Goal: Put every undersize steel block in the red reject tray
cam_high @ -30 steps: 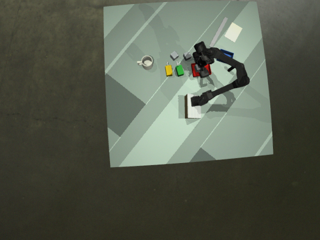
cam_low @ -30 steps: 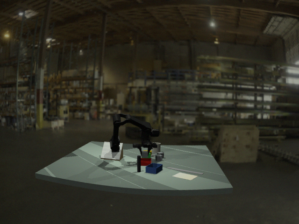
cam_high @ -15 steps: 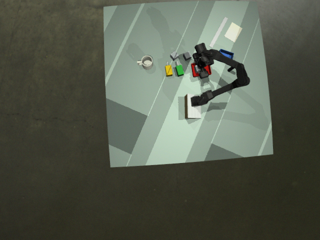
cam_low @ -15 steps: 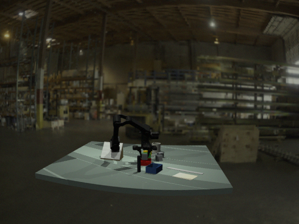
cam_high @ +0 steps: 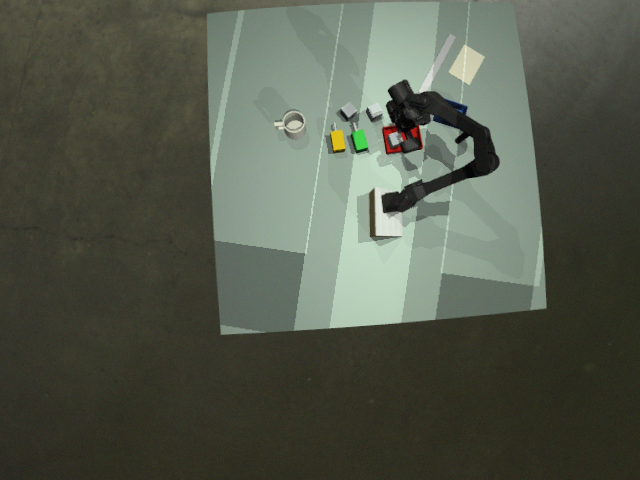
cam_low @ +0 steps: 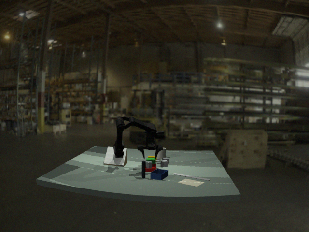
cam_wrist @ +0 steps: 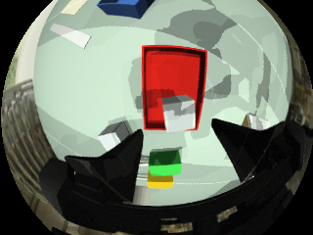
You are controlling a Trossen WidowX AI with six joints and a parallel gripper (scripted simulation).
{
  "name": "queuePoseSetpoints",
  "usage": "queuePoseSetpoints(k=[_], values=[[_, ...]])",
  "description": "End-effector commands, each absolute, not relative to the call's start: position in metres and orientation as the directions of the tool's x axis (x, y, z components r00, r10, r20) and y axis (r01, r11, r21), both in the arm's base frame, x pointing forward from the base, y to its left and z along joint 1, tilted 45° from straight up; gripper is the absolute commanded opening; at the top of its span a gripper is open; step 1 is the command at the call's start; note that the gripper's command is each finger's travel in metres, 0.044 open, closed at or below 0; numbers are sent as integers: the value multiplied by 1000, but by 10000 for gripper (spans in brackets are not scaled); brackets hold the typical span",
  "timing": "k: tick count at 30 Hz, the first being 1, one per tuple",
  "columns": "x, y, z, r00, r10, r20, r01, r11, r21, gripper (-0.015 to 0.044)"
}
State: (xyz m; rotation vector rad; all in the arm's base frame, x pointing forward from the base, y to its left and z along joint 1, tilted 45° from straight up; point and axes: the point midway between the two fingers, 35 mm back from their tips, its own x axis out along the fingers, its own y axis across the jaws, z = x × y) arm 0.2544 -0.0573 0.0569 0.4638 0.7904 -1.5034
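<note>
At the left of the tabletop, seen from above, one mug (cam_high: 294,125) (cam_low: 162,152) stands with its handle pointing left. Next come two gauges, one yellow (cam_high: 337,141) (cam_low: 151,156) (cam_wrist: 160,182) and one green (cam_high: 359,140) (cam_low: 150,160) (cam_wrist: 165,163), side by side and apart. Steel blocks number three: two loose blocks (cam_high: 348,111) (cam_high: 374,112) (cam_low: 165,160) (cam_low: 163,163) (cam_wrist: 114,136) sit near the gauges' pins, and a third block (cam_high: 395,139) (cam_low: 148,165) (cam_wrist: 179,115) is within the left part of the one red tray (cam_high: 384,142) (cam_low: 152,169) (cam_wrist: 174,64). Whether it rests flat on the tray's bottom, I cannot tell. One wedge (cam_high: 387,227) (cam_low: 114,160) (cam_wrist: 256,122) lies partly under the arm's base. Above the red tray is the gripper (cam_high: 405,129) (cam_low: 150,158) (cam_wrist: 178,127), its two fingers spread and released, holding nothing. Farther right are one pale strip (cam_high: 439,62) (cam_low: 190,176) (cam_wrist: 69,35), one blue tray (cam_high: 460,111) (cam_low: 159,174) (cam_wrist: 126,9), one black post (cam_high: 462,136) (cam_low: 143,169) and one cream sheet (cam_high: 466,64) (cam_low: 190,182) (cam_wrist: 74,6). From above, the arm hides part of the blue tray and of the wedge; the wrist view cuts off the blue tray and sheet. The bores are too small to make out.
</note>
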Motion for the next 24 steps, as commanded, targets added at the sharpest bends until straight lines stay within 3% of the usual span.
queuePoseSetpoints(k=[1, 2, 7, 15, 24], values=[[255, -51, 65, -106, -695, -711, 981, 45, -190, 440], [255, -55, 59, -103, -698, -708, 980, 53, -194, 440], [293, -43, 51, -102, -696, -710, 972, 81, -219, 325], [360, -18, 20, -101, -693, -714, 954, 137, -268, 325], [345, -26, 33, -88, -696, -713, 965, 119, -235, 89]])
